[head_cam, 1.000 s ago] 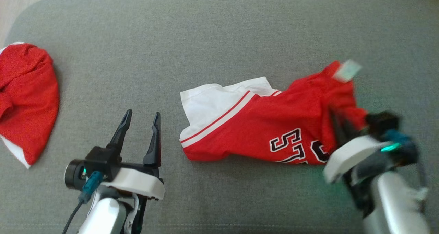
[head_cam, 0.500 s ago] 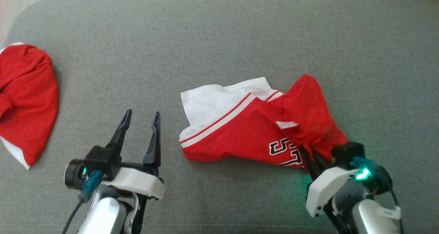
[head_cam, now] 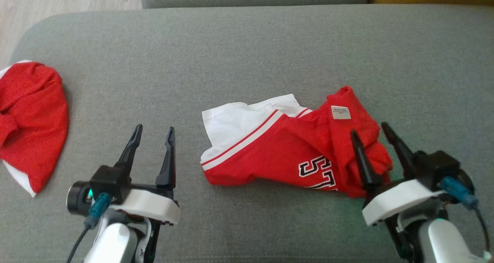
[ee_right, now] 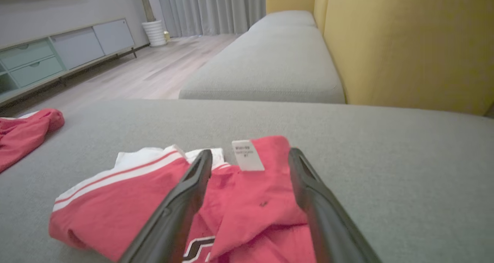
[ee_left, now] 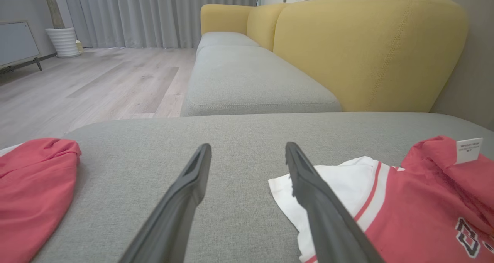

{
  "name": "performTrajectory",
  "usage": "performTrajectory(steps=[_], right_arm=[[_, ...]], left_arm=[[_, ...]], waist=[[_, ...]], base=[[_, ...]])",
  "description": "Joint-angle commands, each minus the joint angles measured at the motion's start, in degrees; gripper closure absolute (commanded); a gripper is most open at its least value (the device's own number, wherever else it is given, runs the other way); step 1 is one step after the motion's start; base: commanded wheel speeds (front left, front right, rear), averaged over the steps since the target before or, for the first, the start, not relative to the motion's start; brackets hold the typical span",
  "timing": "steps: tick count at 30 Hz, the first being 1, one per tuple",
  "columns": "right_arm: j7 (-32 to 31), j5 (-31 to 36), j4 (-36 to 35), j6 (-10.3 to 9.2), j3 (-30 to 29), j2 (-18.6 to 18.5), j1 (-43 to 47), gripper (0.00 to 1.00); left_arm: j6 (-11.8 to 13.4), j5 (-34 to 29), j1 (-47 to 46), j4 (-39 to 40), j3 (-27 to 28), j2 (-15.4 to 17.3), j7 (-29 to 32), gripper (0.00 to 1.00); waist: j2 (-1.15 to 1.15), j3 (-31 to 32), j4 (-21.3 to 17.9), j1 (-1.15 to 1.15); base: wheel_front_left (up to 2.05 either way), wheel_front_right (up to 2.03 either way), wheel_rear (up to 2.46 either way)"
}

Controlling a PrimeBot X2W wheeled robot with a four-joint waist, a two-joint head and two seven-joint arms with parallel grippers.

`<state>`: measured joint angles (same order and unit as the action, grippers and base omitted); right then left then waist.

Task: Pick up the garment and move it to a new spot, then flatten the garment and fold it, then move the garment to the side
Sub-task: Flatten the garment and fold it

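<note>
A pale wood floor (ee_left: 96,85) is seen past the grey cushion (head_cam: 247,54), with a grey sofa seat (ee_left: 254,78) backed by yellow padding (ee_left: 366,51), grey curtains (ee_left: 166,16) drawn shut, and a low cabinet (ee_right: 58,51) set along the wall.

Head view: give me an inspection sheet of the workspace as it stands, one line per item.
Surface: grey sofa cushion, flat, with bare fabric showing around the garments.
Job's things: red jersey lies crumpled at centre-right, not flattened; its white tag faces up.
Clutter: second red garment heaped at the cushion's left edge.
Grippers: left gripper open, over bare cushion, holding nothing. Right gripper open, fingers on either side of the jersey's bunched right end, not gripping.
Cables: left wrist cable and right wrist cable, each on a teal plug, clear of the jersey.
Surroundings: yellow backrest, wood floor, grey curtains.
</note>
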<state>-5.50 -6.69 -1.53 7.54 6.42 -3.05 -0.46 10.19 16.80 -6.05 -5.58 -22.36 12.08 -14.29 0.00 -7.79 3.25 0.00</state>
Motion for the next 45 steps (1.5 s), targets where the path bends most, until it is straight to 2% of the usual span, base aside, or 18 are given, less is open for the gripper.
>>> performTrajectory(steps=[1, 11, 29, 33, 39, 45], right_arm=[[1.18, 0.53, -3.22, -0.05, 0.63, 0.15, -1.23, 0.0], [2.5, 0.64, -6.77, -0.05, -3.3, 0.16, 0.79, 0.0], [1.92, -2.33, -5.91, -0.05, -3.72, 0.17, 1.63, 0.0], [1.9, -4.8, -3.27, -0.05, -4.45, 0.17, 0.43, 0.0], [1.46, -5.11, 4.97, -0.05, -7.83, -0.26, -4.28, 0.0], [-3.45, -7.99, 14.59, -0.05, -6.25, -2.17, -9.44, 0.0]], left_arm=[[0.6, 0.06, -1.26, 2.12, 2.49, 1.41, -0.69, 0.0], [1.63, -0.42, 1.43, 3.66, 2.18, 2.87, 0.12, 0.0], [2.34, 0.04, 2.26, 4.93, 1.38, 3.13, 0.9, 0.0], [2.34, 0.08, 1.56, 5.07, 1.27, 3.1, 0.87, 0.0], [2.03, 0.09, 0.04, 4.89, 0.91, 2.68, 0.58, 0.0], [1.57, 0.09, -1.42, 4.2, 0.54, 2.15, 0.19, 0.0]], waist=[[0.0, 0.6, -0.12, 0.0], [0.0, 3.38, -0.52, 0.0], [0.0, 3.4, -0.43, 0.0], [0.0, 2.42, -0.2, 0.0], [0.0, 0.38, 0.54, 0.0], [0.0, -1.28, 1.46, 0.0]], base=[[0.0, 0.0, 0.0], [0.0, 0.0, 0.0], [0.0, 0.0, 0.0], [0.0, 0.0, 0.0], [0.0, 0.0, 0.0], [0.0, 0.0, 0.0]])
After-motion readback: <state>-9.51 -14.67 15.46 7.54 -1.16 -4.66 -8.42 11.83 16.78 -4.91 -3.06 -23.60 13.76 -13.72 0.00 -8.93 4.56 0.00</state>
